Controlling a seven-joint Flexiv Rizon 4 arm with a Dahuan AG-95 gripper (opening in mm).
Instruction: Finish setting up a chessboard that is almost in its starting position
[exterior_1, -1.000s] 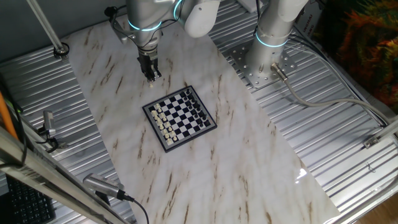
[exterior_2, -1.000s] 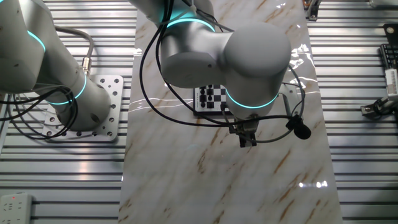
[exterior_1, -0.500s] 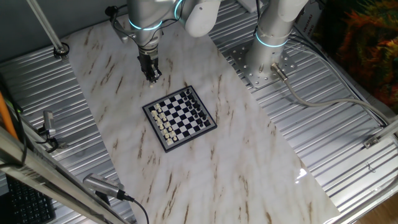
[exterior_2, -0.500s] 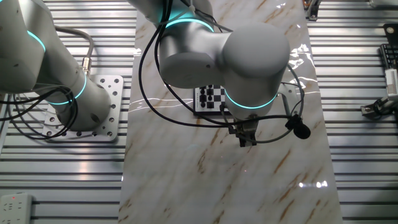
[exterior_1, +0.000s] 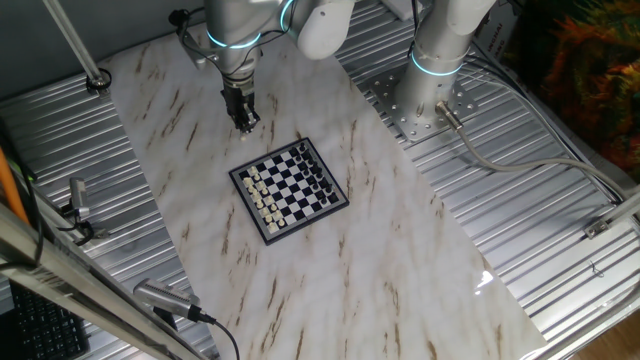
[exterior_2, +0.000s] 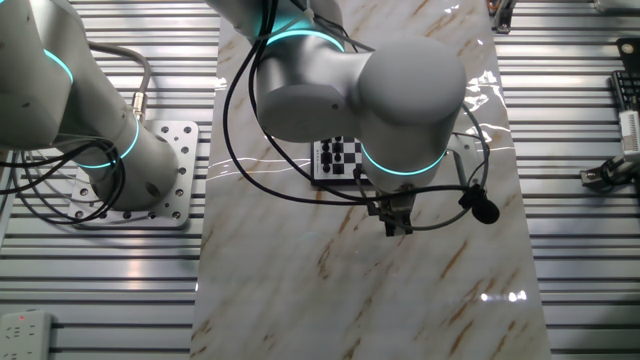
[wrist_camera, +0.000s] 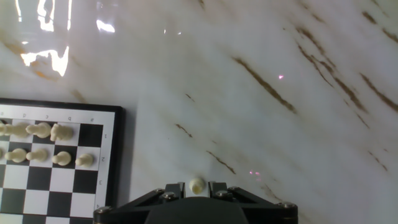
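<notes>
The chessboard (exterior_1: 290, 188) lies mid-table, cream pieces along its near-left edge and black pieces along the far-right edge. It is partly hidden behind the arm in the other fixed view (exterior_2: 338, 158), and its corner shows in the hand view (wrist_camera: 117, 155). My gripper (exterior_1: 243, 124) is down at the marble just beyond the board's far corner and also shows in the other fixed view (exterior_2: 398, 228). In the hand view the gripper (wrist_camera: 196, 188) has its two fingers close on either side of a small cream piece (wrist_camera: 196, 184) that stands off the board.
The marble tabletop (exterior_1: 330, 270) lies on ribbed metal. A second arm's base (exterior_1: 430, 90) stands at the back right. A clamp (exterior_1: 80, 205) and a cable plug (exterior_1: 165, 300) sit off the left edge.
</notes>
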